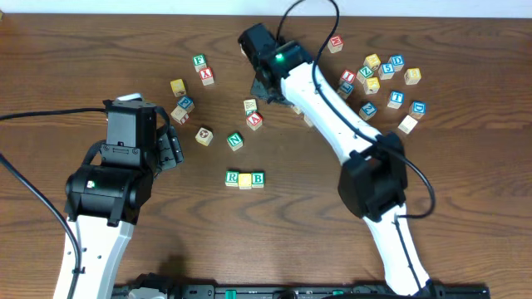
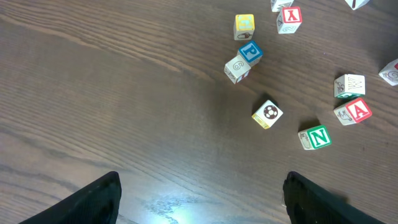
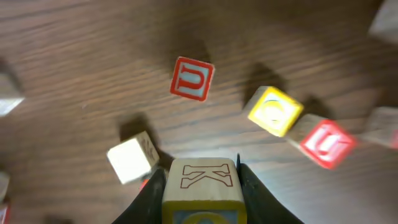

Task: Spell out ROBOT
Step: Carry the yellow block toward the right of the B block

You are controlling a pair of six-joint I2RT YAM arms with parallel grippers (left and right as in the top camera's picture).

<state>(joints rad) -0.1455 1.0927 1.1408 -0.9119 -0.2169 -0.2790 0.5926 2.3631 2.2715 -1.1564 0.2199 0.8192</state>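
Pinching a small wooden K-sided cube by two opposite flat faces, the right end effector has its fingers narrowed snugly onto it over the table, among loose blocks. Only the K shows in full, so I cannot tell whether this is the second O. Such a cube should be light, rigid and hard to damage, though its smooth painted sides may slip or twist unless gripped centrally. The started row, with the R cube, yellow-topped cube and B cube touching, lies well apart from that end effector, nearer the robot between the arms. The T cube sits in the scatter to the right. The left end effector gapes wide, empty, over bare wood.
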